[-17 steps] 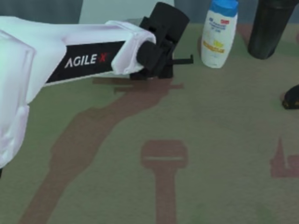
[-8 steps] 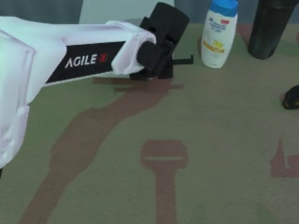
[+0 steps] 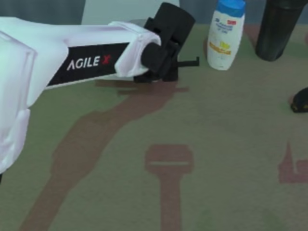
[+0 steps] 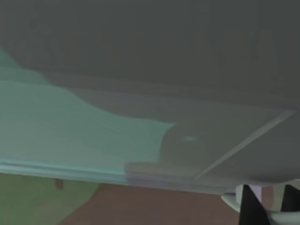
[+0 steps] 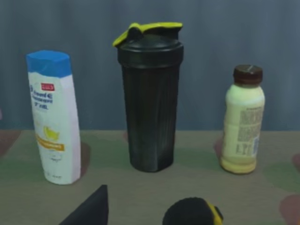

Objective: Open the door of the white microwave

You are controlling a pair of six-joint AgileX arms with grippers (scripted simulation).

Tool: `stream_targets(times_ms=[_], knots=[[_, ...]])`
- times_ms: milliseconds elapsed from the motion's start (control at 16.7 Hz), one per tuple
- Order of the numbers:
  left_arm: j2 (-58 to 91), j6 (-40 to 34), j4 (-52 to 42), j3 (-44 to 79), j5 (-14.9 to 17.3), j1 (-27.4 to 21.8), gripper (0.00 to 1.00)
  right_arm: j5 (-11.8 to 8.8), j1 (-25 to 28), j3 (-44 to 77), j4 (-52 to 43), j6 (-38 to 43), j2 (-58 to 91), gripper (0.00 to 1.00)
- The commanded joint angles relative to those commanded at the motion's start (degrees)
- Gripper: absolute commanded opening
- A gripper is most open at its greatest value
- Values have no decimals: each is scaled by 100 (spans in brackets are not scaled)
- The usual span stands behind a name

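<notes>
The white microwave (image 3: 122, 10) stands at the table's back left, mostly hidden behind my left arm. My left gripper (image 3: 185, 61) is at its front right corner. In the left wrist view the microwave fills the picture, its door (image 4: 140, 61) a grey window with a pale teal patch on it. My left gripper (image 4: 269, 206) is shut on the door's white edge, which passes between the two black fingertips (image 4: 251, 208). My right gripper (image 5: 93, 211) is parked at the right side of the table, facing the bottles.
A white bottle with a blue cap (image 3: 225, 33) stands just right of the left gripper, and a black shaker (image 3: 279, 29) farther right. A pale yellow bottle (image 5: 243, 124) stands beyond the shaker. A small black and yellow object (image 3: 301, 100) lies at the right edge.
</notes>
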Motion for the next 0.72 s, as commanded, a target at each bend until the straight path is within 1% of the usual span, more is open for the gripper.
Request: stream_targets(times_ms=[360, 720], knots=[[-264, 291, 254, -368, 137, 51, 0, 0, 0, 0, 0, 0, 0, 100], [-275, 315, 263, -410, 149, 59, 0, 0, 0, 0, 0, 0, 0, 100]])
